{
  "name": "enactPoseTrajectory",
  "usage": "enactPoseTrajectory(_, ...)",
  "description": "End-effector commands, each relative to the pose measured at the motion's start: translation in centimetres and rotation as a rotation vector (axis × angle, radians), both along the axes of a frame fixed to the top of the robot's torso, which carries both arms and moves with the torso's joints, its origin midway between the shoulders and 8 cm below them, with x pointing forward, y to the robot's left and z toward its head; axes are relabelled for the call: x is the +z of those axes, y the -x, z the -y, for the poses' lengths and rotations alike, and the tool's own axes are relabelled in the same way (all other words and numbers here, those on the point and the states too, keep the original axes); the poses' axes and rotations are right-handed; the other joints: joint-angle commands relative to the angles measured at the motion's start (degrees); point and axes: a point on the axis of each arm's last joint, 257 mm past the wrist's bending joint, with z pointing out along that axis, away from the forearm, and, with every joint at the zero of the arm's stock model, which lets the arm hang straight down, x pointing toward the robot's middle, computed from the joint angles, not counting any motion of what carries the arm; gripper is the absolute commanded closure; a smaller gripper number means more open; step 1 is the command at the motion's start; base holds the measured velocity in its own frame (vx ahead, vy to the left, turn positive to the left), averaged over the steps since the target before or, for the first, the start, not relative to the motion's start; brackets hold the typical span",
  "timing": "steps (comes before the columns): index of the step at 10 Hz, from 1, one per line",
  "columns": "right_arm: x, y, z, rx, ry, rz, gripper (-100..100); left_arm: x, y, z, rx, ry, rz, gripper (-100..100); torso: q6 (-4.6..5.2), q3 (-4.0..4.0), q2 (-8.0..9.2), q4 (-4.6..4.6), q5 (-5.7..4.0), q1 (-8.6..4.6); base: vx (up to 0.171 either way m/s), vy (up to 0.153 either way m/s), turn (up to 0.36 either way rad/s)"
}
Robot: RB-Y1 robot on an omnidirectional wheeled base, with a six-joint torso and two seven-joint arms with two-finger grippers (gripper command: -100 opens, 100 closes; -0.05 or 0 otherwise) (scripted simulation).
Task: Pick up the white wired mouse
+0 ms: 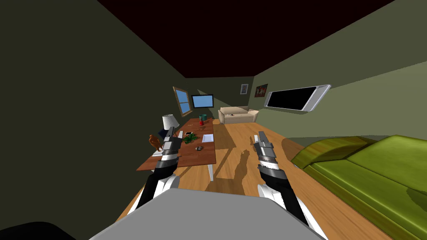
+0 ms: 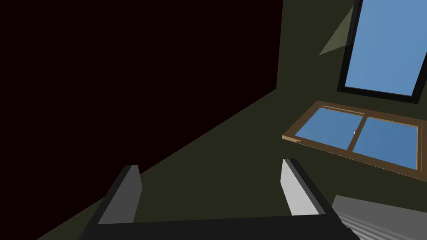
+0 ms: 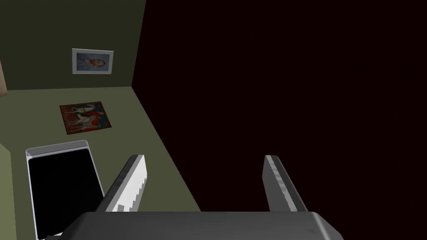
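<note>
on the brown table (image 1: 196, 158) lies the mouse (image 1: 199, 148), its heading unreadable.

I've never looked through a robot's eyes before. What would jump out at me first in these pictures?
Probably the long brown table ahead on the left, dotted with small things such as a white-shaded lamp and a leafy plant. Then the bright green sofa at the right, with a wide black screen on the wall beyond it. Nearer, the left hand and right hand are raised, fingers open.
</note>
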Motion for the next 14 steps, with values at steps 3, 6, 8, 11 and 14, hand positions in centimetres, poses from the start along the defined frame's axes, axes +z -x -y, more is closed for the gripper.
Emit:
enactPoseTrajectory(3,0.0,0.0,0.0,0.0,0.0,0.0,0,-3.1,-1.7,0.6,-0.042,-0.024,-0.1,-100,0.01,-0.01,-0.01,0.0,-0.05,-0.23,0.001,-0.062,-0.02)
enactPoseTrajectory(6,0.0,0.0,0.0,0.0,0.0,0.0,0,-7.6,-3.4,1.2,-0.089,-0.057,-0.236,-100,0.01,-0.02,-0.03,-0.01,-0.07,-0.32,0.007,-0.085,-0.024)
enactPoseTrajectory(8,0.0,0.0,0.0,0.0,0.0,0.0,0,-9.5,-4.0,1.3,-0.105,-0.071,-0.291,-100,0.0,-0.01,-0.02,-0.01,-0.08,-0.37,-0.003,-0.088,-0.013)
enactPoseTrajectory(11,0.0,0.0,0.0,0.0,0.0,0.0,0,-13.8,-4.8,1.2,-0.135,-0.103,-0.412,-100,0.0,-0.02,-0.04,-0.01,-0.07,-0.31,0.011,-0.08,-0.021)
enactPoseTrajectory(14,0.0,0.0,0.0,0.0,0.0,0.0,0,-21.1,-5.3,0.3,-0.171,-0.152,-0.619,-100,0.01,-0.1,-0.18,-0.04,-0.08,-0.37,0.034,-0.112,-0.027)
